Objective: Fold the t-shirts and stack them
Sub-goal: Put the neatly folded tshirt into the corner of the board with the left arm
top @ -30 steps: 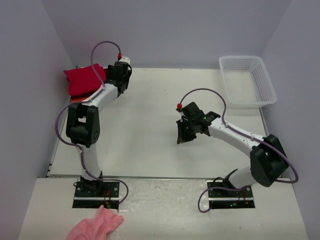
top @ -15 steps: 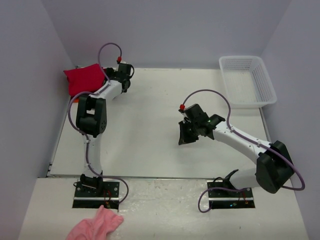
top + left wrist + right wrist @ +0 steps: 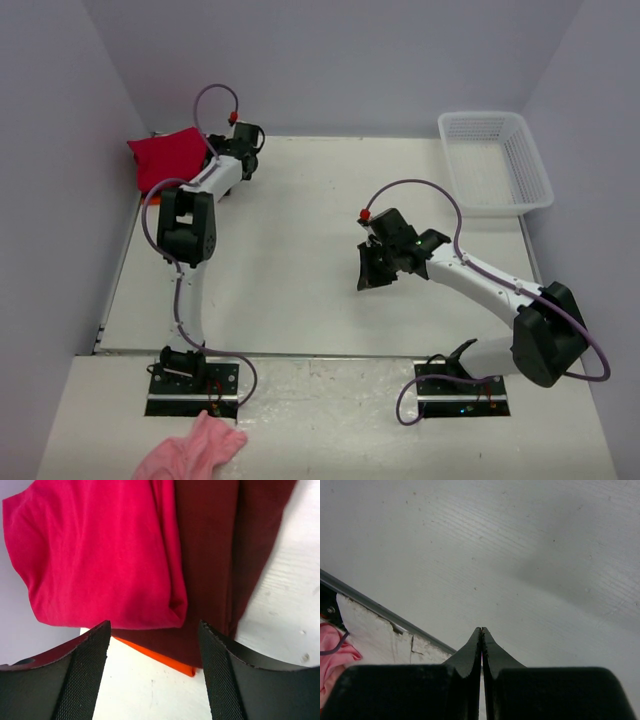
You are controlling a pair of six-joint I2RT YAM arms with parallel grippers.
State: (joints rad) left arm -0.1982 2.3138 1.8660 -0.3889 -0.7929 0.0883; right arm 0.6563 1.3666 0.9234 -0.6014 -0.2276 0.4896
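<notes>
L gripper (image 3: pixel 154 630) is held wide open, w/ nothing gripped between its textured pads (image 3: pixel 82 675). In the wrist view the t-shirts are seen just beyond the pads. The bright red shirt (image 3: pixel 100 555) is laid on top, folded, w/ a rounded fold edge at its lower right. The dark maroon shirt (image 3: pixel 220 555) is spread beneath it and is exposed along one side and below the red edge. Of the orange shirt (image 3: pixel 160 657), only a thin strip and one corner are shown, at the bottom of the pile.

From the top cam the pile is found at the far-left corner of the table (image 3: pixel 300 220), close to the left wall, w/ the L arm stretched out beside it.

R gripper (image 3: pixel 481 632) is closed fully, tips pressed together, nothing held. It is hung over bare table approx. mid-right, well apart from the pile.

A white mesh basket (image 3: pixel 495 160) is set at the far-right corner. A pink fluffy cloth (image 3: pixel 195 450) is left off the table, near the L arm base.
</notes>
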